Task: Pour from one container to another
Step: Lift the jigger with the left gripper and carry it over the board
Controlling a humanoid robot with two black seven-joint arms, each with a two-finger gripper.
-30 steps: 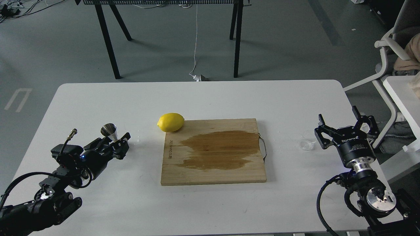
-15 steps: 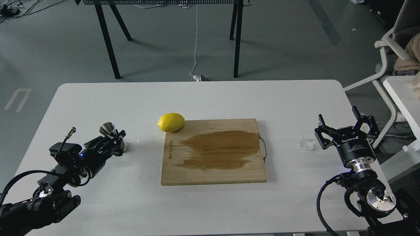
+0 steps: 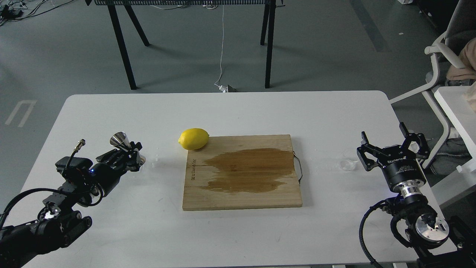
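At the table's left, the shiny steel jigger (image 3: 119, 140) leans its top cone leftward, and my left gripper (image 3: 131, 154) is shut around its narrow waist and lower cone. The tiny clear cup (image 3: 346, 164) stands upright on the white table near the right edge. My right gripper (image 3: 386, 140) is just to the right of the cup, apart from it. Its fingers are spread open and hold nothing. Whether either vessel holds any liquid is too small to tell.
A wooden cutting board (image 3: 241, 197) with a large dark wet stain (image 3: 249, 169) lies at the table's centre. A yellow lemon (image 3: 193, 138) touches its far left corner. A white chair (image 3: 438, 78) and a side table stand beyond the right edge.
My left gripper closed around the jigger, then shifted slightly left and tilted it leftward. The right arm and the clear cup have barely moved.
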